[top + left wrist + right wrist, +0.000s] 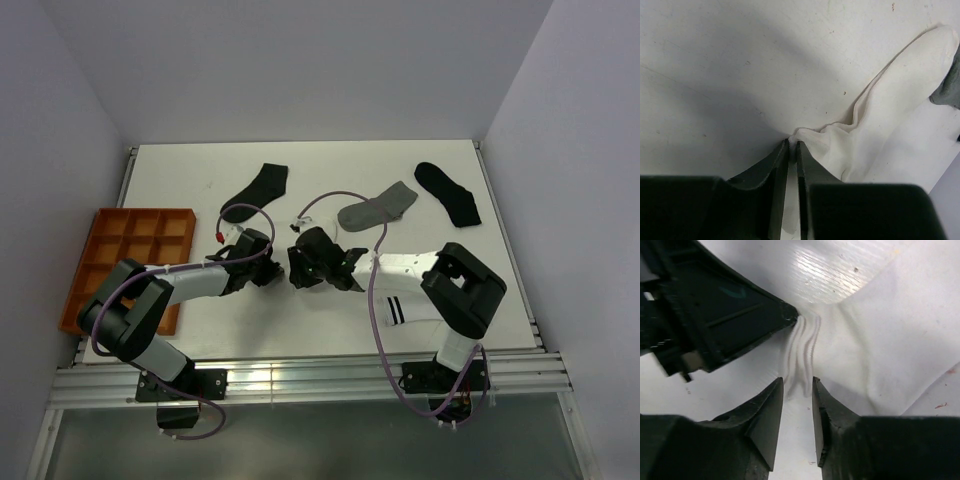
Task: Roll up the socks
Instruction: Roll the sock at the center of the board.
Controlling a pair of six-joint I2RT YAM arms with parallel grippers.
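Count, all to the right of the single orange tray: 2 black socks, nearer one and farther one; 1 grey sock; 1 striped white sock; 1 plain white sock. 5 socks total.

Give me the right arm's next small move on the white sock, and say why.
Probably close the right fingers on the puckered edge of the white sock. They stand apart with those wrinkles right at their tips, and the left fingers pinch the same edge close beside them, so a grip there would let both arms start the roll.
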